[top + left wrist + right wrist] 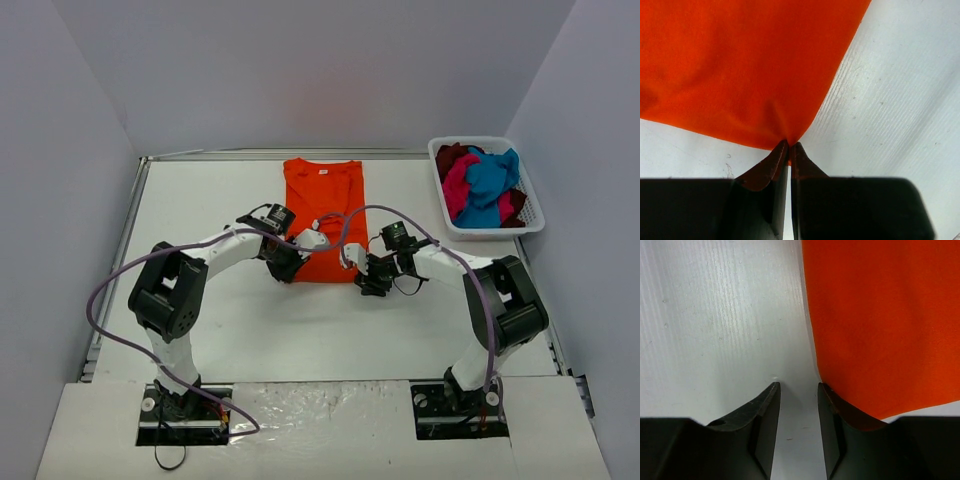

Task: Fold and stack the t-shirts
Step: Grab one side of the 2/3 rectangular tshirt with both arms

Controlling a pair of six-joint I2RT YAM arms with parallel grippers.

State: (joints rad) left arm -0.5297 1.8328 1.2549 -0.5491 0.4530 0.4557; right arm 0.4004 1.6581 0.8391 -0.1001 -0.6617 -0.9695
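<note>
Left wrist view, left tool [790,144] pinching orange t-shirt [740,65] corner, unclear overhead

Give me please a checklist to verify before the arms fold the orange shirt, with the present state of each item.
1. Left tool shut on the near corner of the shirt: ok.
2. Right tool gripping the other near corner: not ok. It is open, with only table between its jaws and the shirt's edge beside it.
3. Shirt flat, collar at the far end: ok.
4. Cable clear of the cloth: cannot tell. It loops over the shirt in the top view.
5. Other shirts in the basket, out of the way: ok.
</note>
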